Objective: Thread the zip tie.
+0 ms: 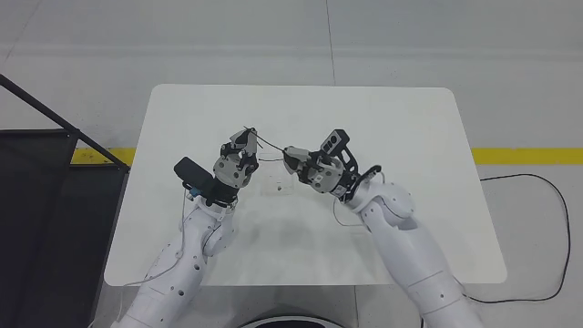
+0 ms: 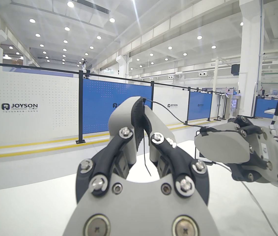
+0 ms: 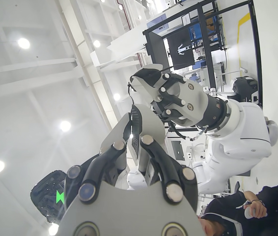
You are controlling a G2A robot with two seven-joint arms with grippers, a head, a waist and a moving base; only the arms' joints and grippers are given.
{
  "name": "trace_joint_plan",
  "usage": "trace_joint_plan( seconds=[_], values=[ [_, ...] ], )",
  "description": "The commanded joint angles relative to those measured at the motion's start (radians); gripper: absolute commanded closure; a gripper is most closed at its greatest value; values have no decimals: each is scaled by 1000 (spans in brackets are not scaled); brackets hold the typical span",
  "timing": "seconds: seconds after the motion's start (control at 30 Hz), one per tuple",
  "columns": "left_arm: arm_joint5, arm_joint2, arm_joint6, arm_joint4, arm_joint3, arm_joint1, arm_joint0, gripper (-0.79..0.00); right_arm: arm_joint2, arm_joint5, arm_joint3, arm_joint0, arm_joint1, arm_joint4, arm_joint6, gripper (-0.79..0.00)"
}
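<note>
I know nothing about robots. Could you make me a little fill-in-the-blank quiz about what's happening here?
1. The thin zip tie is ___ in colour.
2. The left gripper and the right gripper both pinch it, so it is held at ___ places.
3. Both grippers are above a ___ table.
Missing words: black, two, white.

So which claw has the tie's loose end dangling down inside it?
The left claw: the tail of the zip tie hangs down inside it, while the right claw grips the other end.
</note>
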Motion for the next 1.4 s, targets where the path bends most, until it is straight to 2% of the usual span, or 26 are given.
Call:
trace_joint_plan(
  seconds=[0.0, 0.77, 0.8, 0.83, 0.87, 0.9, 1.13, 1.37],
  values=[
    [0, 0, 0, 0, 0, 0, 0, 0, -1, -8, -9, -3, -1, -4, -7, 0],
    [0, 0, 0, 0, 0, 0, 0, 0, -28, -104, -59, -10, -15, -74, -96, 0],
    [0, 0, 0, 0, 0, 0, 0, 0, -28, -109, -59, -12, -16, -72, -94, -55],
    [0, 0, 0, 0, 0, 0, 0, 0, -26, -114, -57, -14, -16, -71, -93, -277],
    [0, 0, 0, 0, 0, 0, 0, 0, -24, -121, -56, -17, -16, -70, -90, -579],
    [0, 0, 0, 0, 0, 0, 0, 0, -21, -129, -55, -20, -15, -69, -88, -776],
    [8, -10, -20, -18, -55, 0, 39, 0, 33, -222, -74, -66, -3, -100, -37, -785],
    [-6, -9, -5, -48, -120, -1, 112, 0, 96, -406, -99, -158, 13, -134, 64, -785]
  ],
)
